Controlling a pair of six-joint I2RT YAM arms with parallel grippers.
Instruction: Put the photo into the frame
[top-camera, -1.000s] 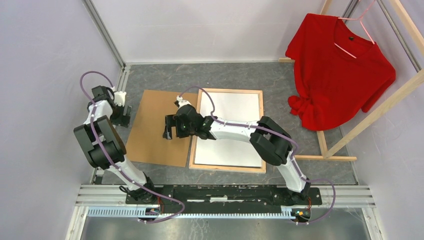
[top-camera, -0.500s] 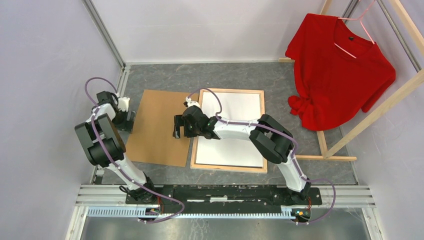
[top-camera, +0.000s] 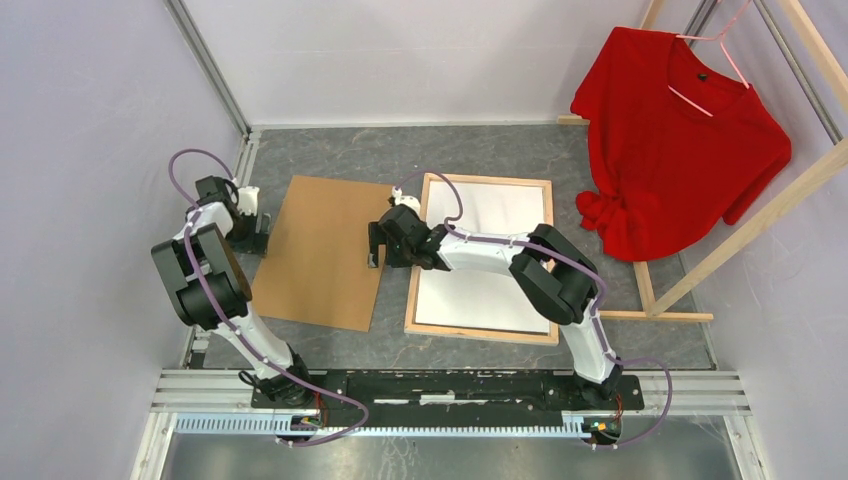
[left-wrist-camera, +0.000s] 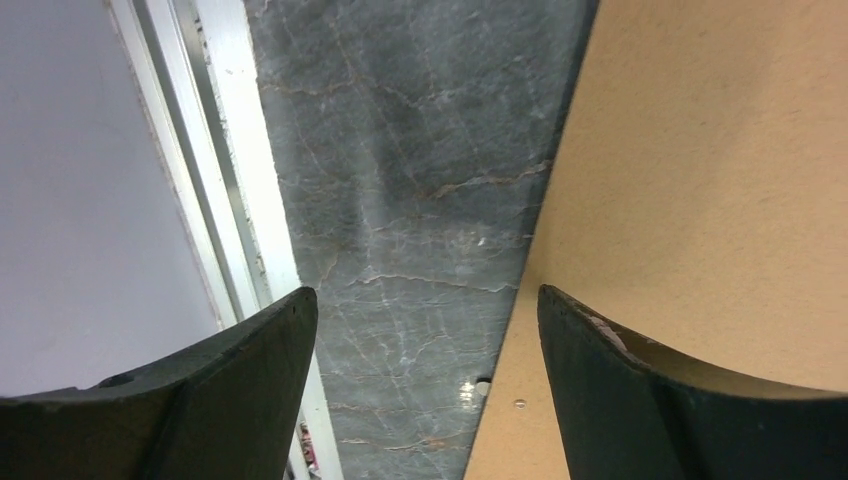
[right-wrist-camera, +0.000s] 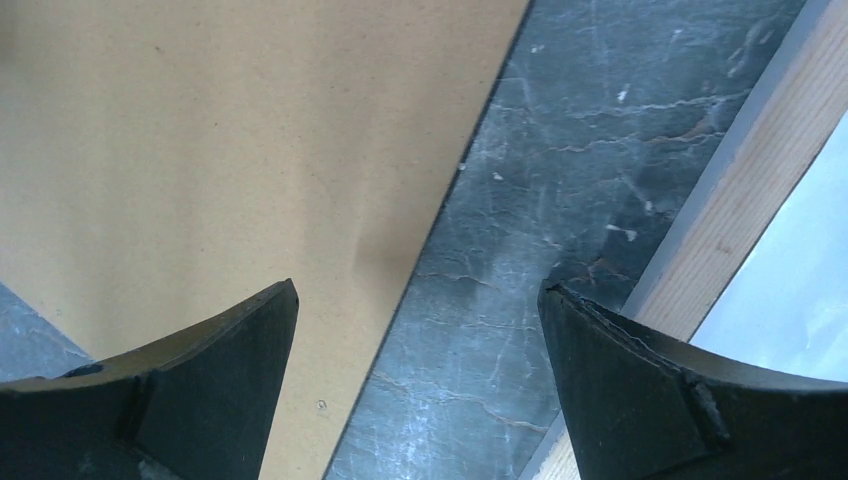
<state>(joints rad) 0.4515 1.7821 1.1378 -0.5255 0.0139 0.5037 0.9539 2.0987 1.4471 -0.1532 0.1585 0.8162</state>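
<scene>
The frame (top-camera: 480, 335) lies flat right of centre, its bare light-wood back up. Inside its rails shows the photo (top-camera: 490, 285), plain white side up. My right gripper (top-camera: 378, 246) hangs open over the strip of table between the frame's left rail (right-wrist-camera: 740, 190) and the brown hardboard sheet (top-camera: 320, 250); nothing is between its fingers (right-wrist-camera: 600, 400). My left gripper (top-camera: 256, 233) stands open at the hardboard's left edge (left-wrist-camera: 700, 200), one finger (left-wrist-camera: 640, 400) over the board and the other over bare table. It holds nothing.
A red shirt (top-camera: 680, 130) hangs on a bare-wood clothes rack (top-camera: 740, 230) at the right, and the rack's foot lies close to the frame's right side. An aluminium rail (left-wrist-camera: 240, 200) and a grey wall run along the left.
The frame with the white sheet has slid right, off the hardboard's edge, opening a gap. My right gripper moved right with it. The left gripper shifted slightly toward the hardboard.
</scene>
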